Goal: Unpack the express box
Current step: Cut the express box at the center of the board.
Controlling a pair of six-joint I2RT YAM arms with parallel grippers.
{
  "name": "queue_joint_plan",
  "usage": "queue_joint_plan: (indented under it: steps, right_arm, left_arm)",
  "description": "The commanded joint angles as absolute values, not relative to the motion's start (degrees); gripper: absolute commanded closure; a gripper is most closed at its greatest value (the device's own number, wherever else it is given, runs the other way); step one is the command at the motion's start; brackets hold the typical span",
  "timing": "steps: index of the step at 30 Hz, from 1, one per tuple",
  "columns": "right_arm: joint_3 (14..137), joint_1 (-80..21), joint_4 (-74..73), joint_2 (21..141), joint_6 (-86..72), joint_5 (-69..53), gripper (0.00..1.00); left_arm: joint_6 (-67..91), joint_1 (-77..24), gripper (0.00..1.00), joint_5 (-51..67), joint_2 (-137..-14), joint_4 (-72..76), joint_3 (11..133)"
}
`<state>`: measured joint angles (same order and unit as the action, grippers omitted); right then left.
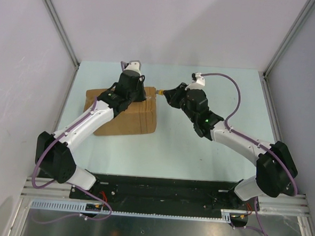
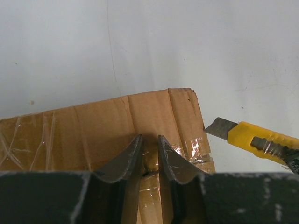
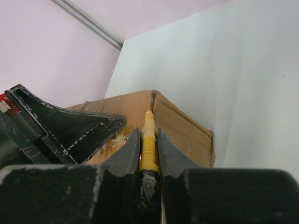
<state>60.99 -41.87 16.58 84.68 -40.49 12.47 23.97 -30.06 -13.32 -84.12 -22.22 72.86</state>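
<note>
Yellow plastic utility knife (image 3: 148, 149) pinched hard in right gripper (image 3: 148, 132). Short grey blade (image 2: 217, 127) is out, tip just beside taped far-right corner of large brown cardboard express box (image 1: 138, 119); contact uncertain. Left gripper (image 2: 148, 139) tips down on box top at tape seam, jaws slightly apart, nothing between.

Judgement: enter seam shallow, draw along tape, clear of left fingers. Press down firmly, since smooth pale-green tabletop (image 1: 198, 152) may let box slide.

Box left of centre. Lilac panel walls (image 1: 168, 22) close three sides.
</note>
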Motion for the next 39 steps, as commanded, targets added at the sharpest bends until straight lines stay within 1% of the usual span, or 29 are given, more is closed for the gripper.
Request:
queue_joint_plan:
  steps: [1, 13, 39]
  right_arm:
    - [63.3, -41.8, 19.1, 85.6, -40.2, 12.5, 1.00]
    - [63.3, -41.5, 20.3, 82.9, -38.1, 14.3, 1.00]
    - [63.3, -41.5, 21.0, 87.0, -38.1, 12.1, 1.00]
  left_arm:
    - [24.3, -30.5, 0.75, -13.1, -87.6, -38.0, 69.1]
    - [24.3, -30.5, 0.76, -13.8, -87.4, -38.1, 68.6]
    - [24.5, -30.5, 0.77, -13.8, -87.7, -38.1, 68.6]
